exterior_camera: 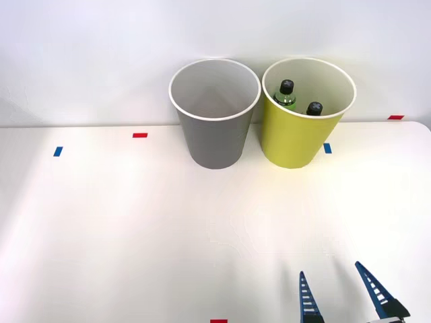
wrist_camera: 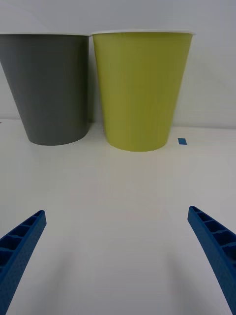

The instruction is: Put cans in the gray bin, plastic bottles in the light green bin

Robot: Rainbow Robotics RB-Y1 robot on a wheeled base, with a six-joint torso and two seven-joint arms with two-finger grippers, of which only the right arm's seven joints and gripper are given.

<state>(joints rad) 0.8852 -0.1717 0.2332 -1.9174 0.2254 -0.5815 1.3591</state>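
The gray bin (wrist_camera: 49, 88) and the light green bin (wrist_camera: 140, 88) stand upright, side by side on the white table (wrist_camera: 118, 197), rims nearly touching, against a pale wall. A small blue tape mark (wrist_camera: 182, 141) lies on the table just beside the green bin's base. The pincer (wrist_camera: 118, 246) is spread wide, its two blue ribbed fingers (wrist_camera: 19, 246) well apart, nothing between them.

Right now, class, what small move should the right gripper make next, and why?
Probably draw the right gripper back and hold: its jaws stand open and empty, both plastic bottles already sit in the light green bin, and the table before it bears nothing left to sort.
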